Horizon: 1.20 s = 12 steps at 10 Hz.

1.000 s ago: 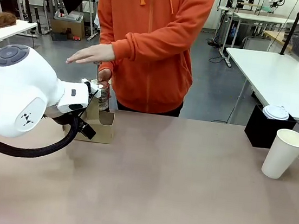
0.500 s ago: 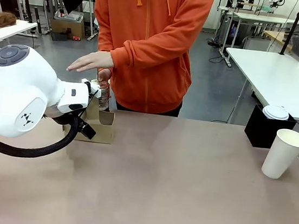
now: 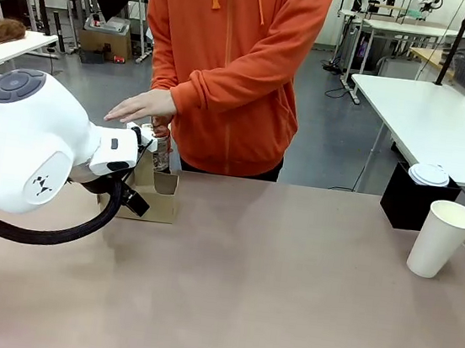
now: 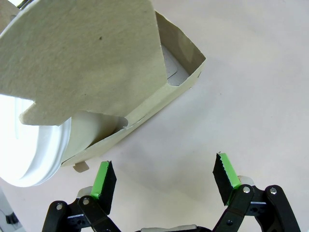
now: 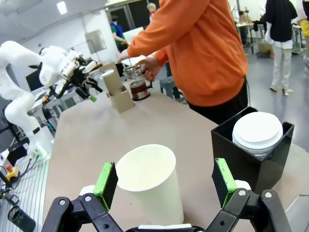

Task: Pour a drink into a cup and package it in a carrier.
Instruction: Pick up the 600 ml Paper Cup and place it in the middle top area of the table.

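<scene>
The right tool [image 5: 164,166] stands fully open and holds nothing. An open white cup [image 5: 149,183] stands upright just ahead of it, lined up between its green pads; no contact shows. Beside the cup is a black box [image 5: 227,145] holding a stack of white lids [image 5: 258,130].

The left tool [image 4: 164,166] is also wide open and empty. It hangs just beside the cardboard carrier [image 4: 145,104], which has a lidded cup [image 4: 34,150] seated in one hole.

Farther off, at the tabletop's [image 3: 268,297] far edge, the glass pot [image 5: 138,88] stands just beside the carrier. The dark drink sits low inside it. The person's hand [image 3: 141,106] lies flat over its top.

The step in hand looks like taking the open cup for the pour. To do it well, I judge the right tool should:
- come in level;
- close on the cup's middle with a light squeeze, since paper walls buckle;
- keep the cup upright.

The left tool should stay off the carrier's thin handle.

Count: two tools, two cups (one open, one lidded), one carrier, one pot, one black box, and one stack of lids whose number I cannot tell.
</scene>
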Available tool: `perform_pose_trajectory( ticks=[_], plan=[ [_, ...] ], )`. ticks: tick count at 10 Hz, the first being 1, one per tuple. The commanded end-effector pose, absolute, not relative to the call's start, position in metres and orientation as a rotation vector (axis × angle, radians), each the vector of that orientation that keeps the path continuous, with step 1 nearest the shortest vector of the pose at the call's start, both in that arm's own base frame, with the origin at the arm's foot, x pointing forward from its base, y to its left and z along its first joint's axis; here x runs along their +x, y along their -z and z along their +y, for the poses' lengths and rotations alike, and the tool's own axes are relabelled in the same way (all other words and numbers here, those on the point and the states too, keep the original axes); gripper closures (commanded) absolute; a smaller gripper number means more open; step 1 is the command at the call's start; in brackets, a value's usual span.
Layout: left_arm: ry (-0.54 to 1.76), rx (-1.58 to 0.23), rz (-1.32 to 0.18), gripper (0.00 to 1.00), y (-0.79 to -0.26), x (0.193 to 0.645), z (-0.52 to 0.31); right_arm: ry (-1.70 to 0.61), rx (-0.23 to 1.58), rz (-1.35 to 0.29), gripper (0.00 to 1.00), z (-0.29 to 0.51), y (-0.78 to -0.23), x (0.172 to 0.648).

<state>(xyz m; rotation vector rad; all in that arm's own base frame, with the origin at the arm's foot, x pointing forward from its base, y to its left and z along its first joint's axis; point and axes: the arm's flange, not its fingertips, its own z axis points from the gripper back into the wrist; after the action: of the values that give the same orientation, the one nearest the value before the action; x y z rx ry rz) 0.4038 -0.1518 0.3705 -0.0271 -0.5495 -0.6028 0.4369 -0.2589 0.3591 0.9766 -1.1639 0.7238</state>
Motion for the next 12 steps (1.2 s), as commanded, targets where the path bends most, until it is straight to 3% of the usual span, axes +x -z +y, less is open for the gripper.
perform_pose_trajectory(
  ticks=[1,3,6,12],
  plan=[
    [0.602,-0.028,-0.550,0.00,-0.371,0.404,-0.151,-0.704,0.970,-1.155,0.00,-0.260,-0.352,0.431],
    [0.602,-0.028,-0.550,0.00,-0.371,0.404,-0.151,-0.718,0.977,-1.160,0.00,-0.260,-0.356,0.435],
    [0.602,-0.028,-0.550,0.00,-0.371,0.404,-0.151,-0.784,1.112,-1.321,0.00,-0.237,-0.318,0.424],
    [0.602,-0.028,-0.550,0.00,-0.371,0.404,-0.151,-0.831,1.016,-1.437,0.00,-0.217,-0.260,0.416]
  ],
)
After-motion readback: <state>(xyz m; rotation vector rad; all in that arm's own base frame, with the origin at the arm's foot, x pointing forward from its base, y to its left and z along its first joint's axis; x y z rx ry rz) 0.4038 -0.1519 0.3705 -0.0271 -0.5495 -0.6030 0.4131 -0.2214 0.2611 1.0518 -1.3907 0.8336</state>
